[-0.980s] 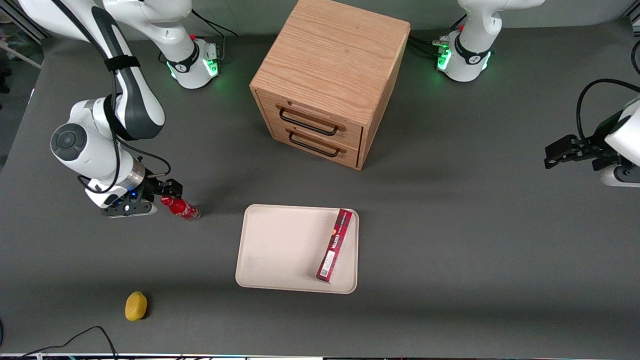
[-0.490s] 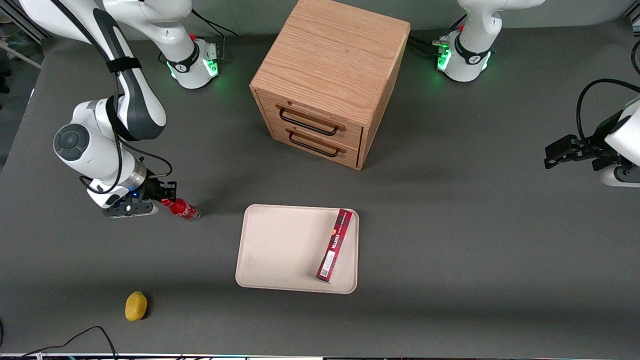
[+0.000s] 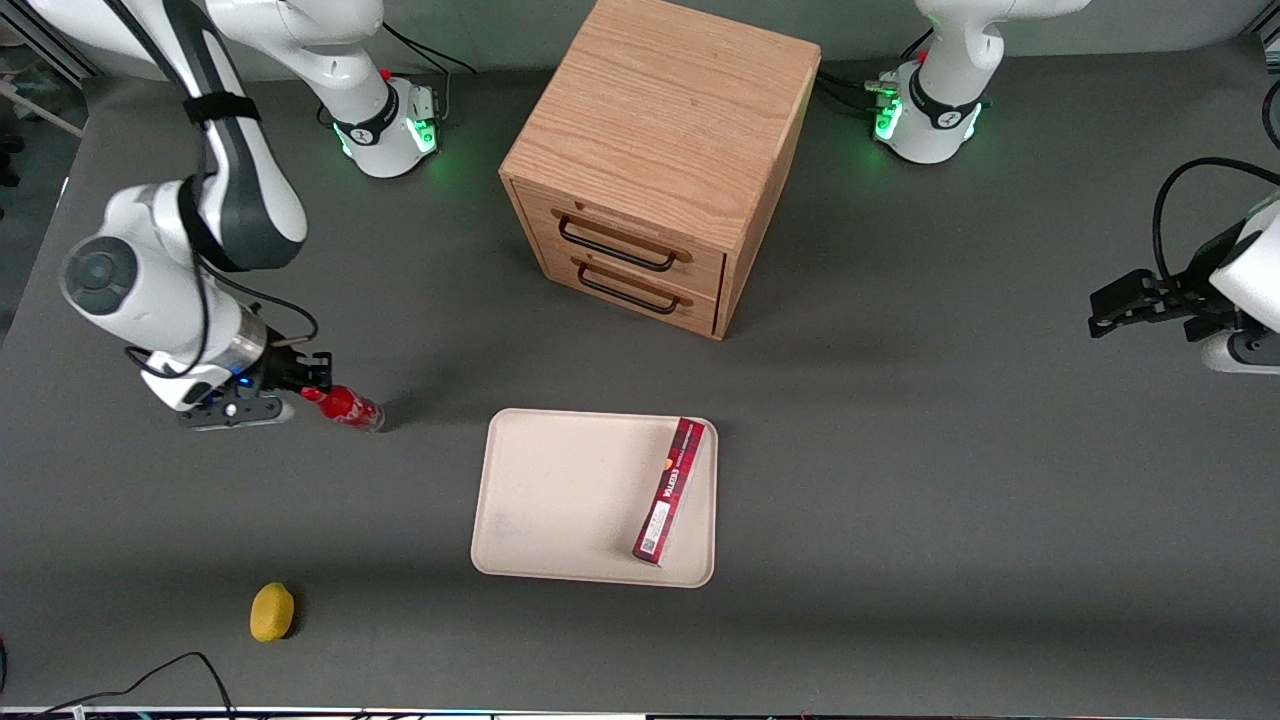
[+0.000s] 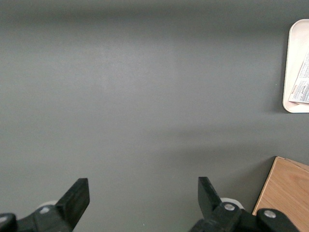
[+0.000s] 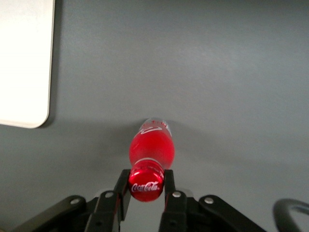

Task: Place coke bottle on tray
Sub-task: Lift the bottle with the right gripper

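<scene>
At the left of the front frame the gripper (image 3: 312, 385) pinches only the cap of the coke bottle (image 3: 345, 408), well apart from the tray (image 3: 560, 500) at centre, so such a shallow hold may let it swing or slip onto the bench (image 3: 900, 450).

The right arm's black two-finger gripper (image 5: 146, 186) is hiding the neck of the small red coke bottle (image 5: 151, 145). The big cream-beige tray (image 5: 24, 63) is getting cut off by the picture's edge.
</scene>
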